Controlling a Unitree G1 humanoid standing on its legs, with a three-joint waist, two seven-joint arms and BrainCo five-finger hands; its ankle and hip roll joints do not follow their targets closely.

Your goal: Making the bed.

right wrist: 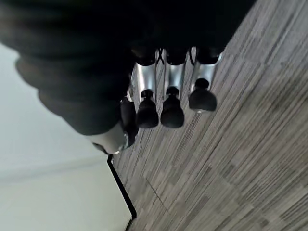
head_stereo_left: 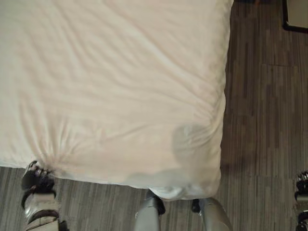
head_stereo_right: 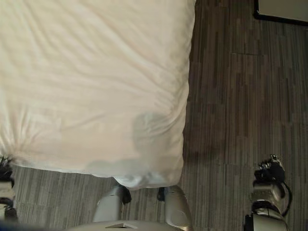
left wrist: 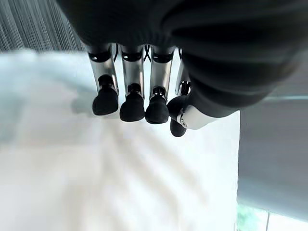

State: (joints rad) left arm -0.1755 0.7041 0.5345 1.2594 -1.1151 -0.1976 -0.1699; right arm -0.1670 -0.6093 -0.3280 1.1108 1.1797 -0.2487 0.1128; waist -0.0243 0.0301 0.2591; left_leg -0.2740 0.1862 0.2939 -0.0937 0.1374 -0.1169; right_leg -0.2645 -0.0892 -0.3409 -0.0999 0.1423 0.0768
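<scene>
A white, creased bed cover (head_stereo_left: 120, 86) spreads over the bed, and its near right corner (head_stereo_left: 192, 187) hangs down at the front. My left hand (head_stereo_left: 36, 182) sits just under the cover's near edge at the lower left, where creases fan out from one spot. In the left wrist view its fingers (left wrist: 132, 96) are curled above the white cloth with some of it pinched between them. My right hand (head_stereo_right: 269, 172) hangs over the floor, well right of the bed. Its fingers (right wrist: 171, 103) are curled and hold nothing.
Grey wood-plank floor (head_stereo_left: 264, 120) runs along the bed's right side and in front of it. A pale wall or cabinet with a dark strip along its bottom stands on the floor at the far right.
</scene>
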